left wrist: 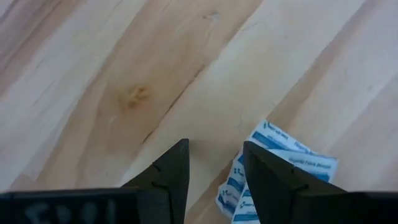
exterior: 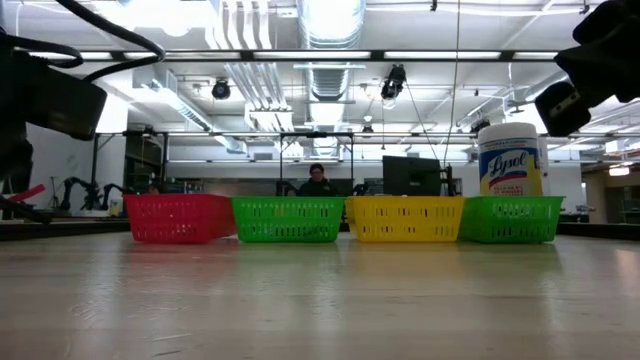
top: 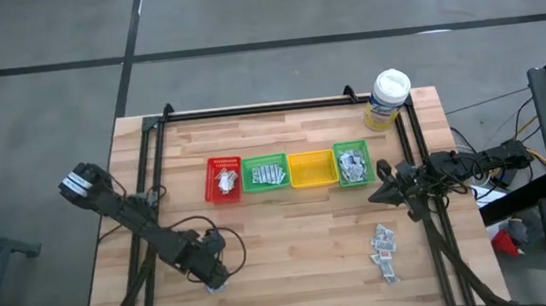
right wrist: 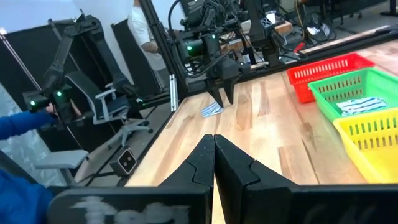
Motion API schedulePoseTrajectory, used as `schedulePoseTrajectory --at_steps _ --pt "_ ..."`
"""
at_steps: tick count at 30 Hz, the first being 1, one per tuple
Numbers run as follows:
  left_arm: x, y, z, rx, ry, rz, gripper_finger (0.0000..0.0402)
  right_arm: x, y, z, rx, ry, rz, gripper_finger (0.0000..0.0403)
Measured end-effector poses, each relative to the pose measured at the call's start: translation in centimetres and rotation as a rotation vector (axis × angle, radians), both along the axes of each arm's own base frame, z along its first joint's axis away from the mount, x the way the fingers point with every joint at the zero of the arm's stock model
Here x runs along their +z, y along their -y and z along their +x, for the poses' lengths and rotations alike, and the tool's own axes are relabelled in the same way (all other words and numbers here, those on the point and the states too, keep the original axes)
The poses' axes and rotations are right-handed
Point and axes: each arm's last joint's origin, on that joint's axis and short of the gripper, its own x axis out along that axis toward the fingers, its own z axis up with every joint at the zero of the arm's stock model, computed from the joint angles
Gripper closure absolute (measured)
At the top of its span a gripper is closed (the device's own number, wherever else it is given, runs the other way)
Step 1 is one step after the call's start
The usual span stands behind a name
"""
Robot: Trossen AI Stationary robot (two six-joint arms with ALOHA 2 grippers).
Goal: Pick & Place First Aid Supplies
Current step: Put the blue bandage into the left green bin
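A few white-blue sachets point(left wrist: 292, 158) lie flat on the wooden table near its front left, overlapping each other point(right wrist: 211, 110). My left gripper point(left wrist: 214, 167) points down just above them, open. One finger point(left wrist: 267, 180) stands over the sachets' edge and the other point(left wrist: 171, 180) over bare wood. In the high view it point(top: 213, 276) covers most of the sachets. My right gripper point(right wrist: 214, 146) is shut and empty. It hangs level at the table's right side point(top: 385, 190), pointing left. A second pile of first aid supplies point(top: 385, 250) lies near the front right.
A row of bins stands mid-table: red point(top: 224, 178), green point(top: 266, 173), yellow point(top: 312, 168) and green point(top: 352, 162), three of them holding sachets. A yellow wipes tub point(top: 388, 99) stands at the back right. Black frame rails point(top: 152, 200) run along the table's sides. People are in the room beyond.
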Motion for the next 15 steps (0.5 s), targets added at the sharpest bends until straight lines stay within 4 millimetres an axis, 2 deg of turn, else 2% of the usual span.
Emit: schedulePoseTrajectory --at_steps 11,15 --pt "1.8 0.0 0.0 -0.066 0.035 -0.001 0.0259 0.0 0.0 0.0 0.001 0.004 -0.012 0.0394" --pt "1.9 0.2 0.3 -0.089 0.064 -0.017 0.0259 0.0 0.0 0.0 0.0 0.003 -0.013 0.0394"
